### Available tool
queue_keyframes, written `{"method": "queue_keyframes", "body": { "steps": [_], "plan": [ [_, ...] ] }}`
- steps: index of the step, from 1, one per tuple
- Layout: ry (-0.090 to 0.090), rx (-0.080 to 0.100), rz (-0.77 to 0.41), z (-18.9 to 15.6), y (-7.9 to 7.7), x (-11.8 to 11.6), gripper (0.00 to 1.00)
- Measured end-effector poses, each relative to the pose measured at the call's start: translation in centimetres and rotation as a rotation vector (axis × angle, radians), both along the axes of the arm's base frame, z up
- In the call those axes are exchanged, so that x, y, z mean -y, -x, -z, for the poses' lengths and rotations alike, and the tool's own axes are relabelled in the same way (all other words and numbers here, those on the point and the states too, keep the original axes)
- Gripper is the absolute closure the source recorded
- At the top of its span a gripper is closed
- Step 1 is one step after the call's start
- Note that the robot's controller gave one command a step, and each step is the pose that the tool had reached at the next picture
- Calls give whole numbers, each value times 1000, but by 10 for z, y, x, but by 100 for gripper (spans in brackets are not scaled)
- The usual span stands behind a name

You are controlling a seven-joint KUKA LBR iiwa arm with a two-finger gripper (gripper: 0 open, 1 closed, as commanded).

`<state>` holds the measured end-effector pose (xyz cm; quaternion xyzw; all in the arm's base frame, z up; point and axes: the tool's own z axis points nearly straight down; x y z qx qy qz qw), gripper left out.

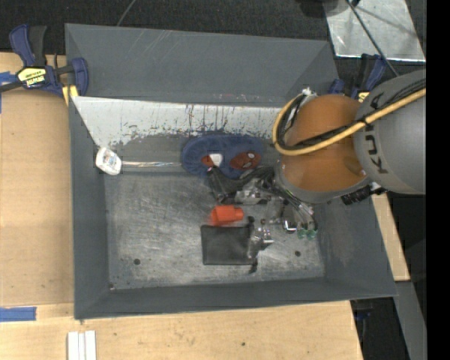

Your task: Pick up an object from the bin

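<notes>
My gripper (274,217) hangs low in the right middle of the bin, below the arm's orange cover. Its metal parts sit just beside the right edge of a flat black square pad (225,244) on the bin floor. A small orange block (226,215) lies directly behind the pad, left of the gripper. A small green piece (307,233) lies just to the gripper's right. Nothing is visibly held.
A blue rounded thing (210,150) with a white bit and a red-brown piece (245,160) lies against the back wall, with a dark item (219,184) in front of it. A white cap on a clear tube (109,160) rests at the back left. The arm covers the bin's right side.
</notes>
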<state>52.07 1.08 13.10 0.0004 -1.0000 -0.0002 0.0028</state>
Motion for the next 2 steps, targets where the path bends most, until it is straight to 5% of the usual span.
{"method": "queue_keyframes", "body": {
  "steps": [1,2],
  "plan": [
    [0,14,-3,57,4,-8,0],
    [-2,29,-3,53,-1,-10,100]
  ]
}}
